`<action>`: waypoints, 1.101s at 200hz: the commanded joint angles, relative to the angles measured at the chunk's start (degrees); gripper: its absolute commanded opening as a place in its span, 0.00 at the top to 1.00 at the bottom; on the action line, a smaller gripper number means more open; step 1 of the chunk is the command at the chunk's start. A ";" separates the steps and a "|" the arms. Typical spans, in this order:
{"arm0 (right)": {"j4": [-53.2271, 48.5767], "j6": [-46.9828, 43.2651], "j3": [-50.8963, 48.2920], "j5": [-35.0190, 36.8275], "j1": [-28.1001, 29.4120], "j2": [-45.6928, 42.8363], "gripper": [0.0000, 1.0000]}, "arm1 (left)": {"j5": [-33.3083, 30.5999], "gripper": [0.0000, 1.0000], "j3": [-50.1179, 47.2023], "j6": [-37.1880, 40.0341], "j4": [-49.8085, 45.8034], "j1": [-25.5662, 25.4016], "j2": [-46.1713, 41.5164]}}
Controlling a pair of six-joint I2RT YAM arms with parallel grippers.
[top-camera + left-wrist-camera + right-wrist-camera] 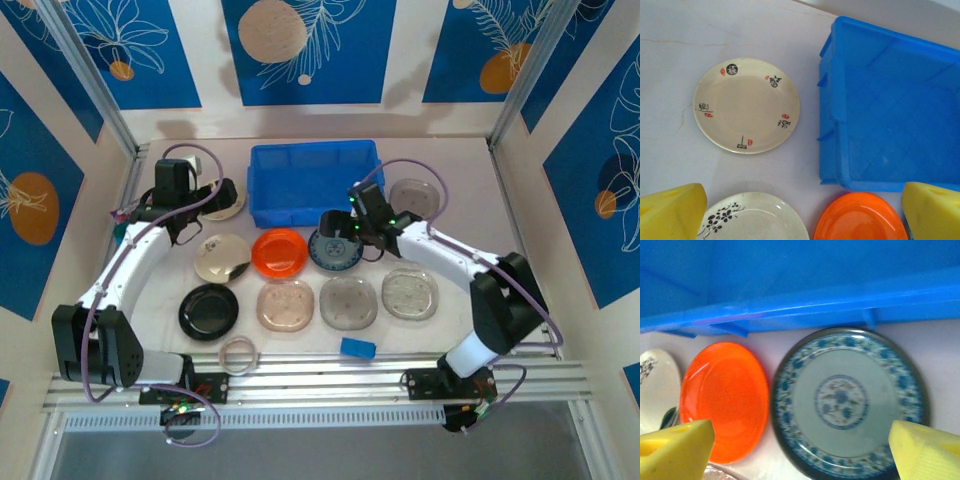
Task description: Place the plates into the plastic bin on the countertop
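**Bin** (pixel 315 183): rectangular tub of bright blue moulded plastic with low walls, a rolled rim, ribs on the outside and a diamond-embossed floor. It stands at the back centre of the countertop (pixel 470 240), a pale matte slab.

**Plates:** all lie flat on the countertop, outside the bin.
- The orange plate (pixel 279 252) is glossy and round, and lies just in front of the bin's near wall.
- The patterned plate (pixel 847 402) is glazed, with a blue-white border and a dark rim. It lies just beside the orange plate, on the right.
- The beige plate (pixel 746 105) is matte with printed characters, and lies left of the bin.
- The black plate (pixel 209 310) and three translucent plates (pixel 348 302) form the near row.

**Left gripper** (pixel 802 200): jaws released, yellow foam pads (pixel 670 212) wide apart, grasping nothing.

**Right gripper** (pixel 800 440): jaws spread, pads well above the patterned plate. They do not touch it.
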 commanded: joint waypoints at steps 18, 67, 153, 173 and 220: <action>2.24 -0.89 6.68 -6.44 1.29 2.09 0.12 | -8.03 0.04 0.40 -0.34 1.07 -0.45 3.30; -4.13 -5.13 13.81 -9.48 2.04 6.07 0.12 | -16.17 0.08 6.73 3.74 -1.36 -0.16 11.21; -5.22 -3.88 19.15 -12.79 0.83 10.53 0.12 | -4.82 0.36 6.73 -3.55 4.45 8.97 19.94; -5.56 -3.57 19.85 -13.72 0.52 11.31 0.12 | -1.12 0.42 5.49 -5.56 6.34 11.15 21.27; -5.92 -3.59 20.44 -14.48 0.09 11.79 0.12 | 3.30 0.52 3.50 -9.33 10.20 13.95 24.57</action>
